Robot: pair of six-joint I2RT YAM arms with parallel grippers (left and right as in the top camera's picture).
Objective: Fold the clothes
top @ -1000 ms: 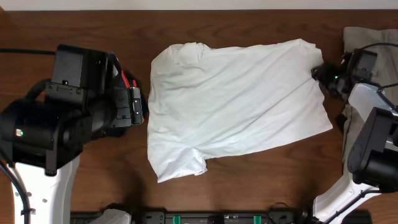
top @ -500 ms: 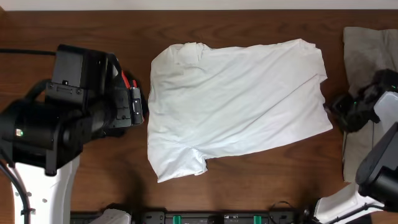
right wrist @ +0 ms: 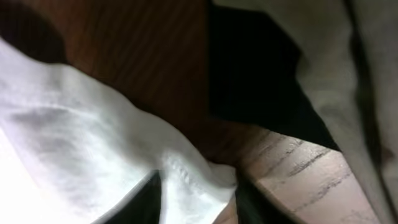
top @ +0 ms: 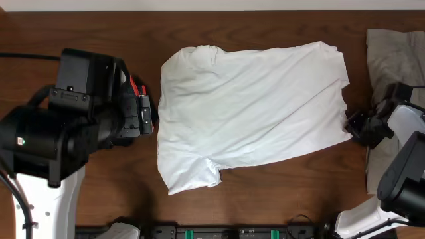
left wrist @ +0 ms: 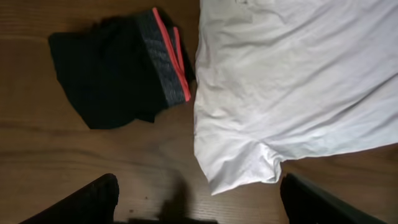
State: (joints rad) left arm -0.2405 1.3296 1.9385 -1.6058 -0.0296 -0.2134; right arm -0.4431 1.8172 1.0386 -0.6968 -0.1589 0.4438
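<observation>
Two shifts since a second ago, both on the right of the overhead view. Finds the right gripper [top: 356, 126] gone from the 2 o'clock corner of the white T-shirt [top: 252, 113] and down along the shirt's right edge. Half a second back, sits just off the 4 o'clock corner, apart from the cloth; now touches that corner. Leaves the shirt itself as it was: spread flat mid-desk, collar end toward 9 o'clock, one sleeve sticking out at 7 o'clock. Same for the left arm, unmoved.

Right arm: rises from the 5 o'clock corner of the desk [top: 66, 26], runs up the right edge, wrist turned toward 9 o'clock, partly over the khaki-grey garment [top: 392, 53] lying at 3 o'clock. From the right wrist camera, shows jaws drawn close on a bunched fold of the shirt's white edge, cloth filling the gap between them.

Left arm: fills the 9 o'clock side, wrist pointing toward 3 o'clock at the shirt. Left gripper [left wrist: 199, 208] hangs above the black shorts, jaws spread wide, nothing between them. Black shorts [left wrist: 106, 74] with grey-red waistband at 11 o'clock in the left wrist view, just beside the shirt's edge.
</observation>
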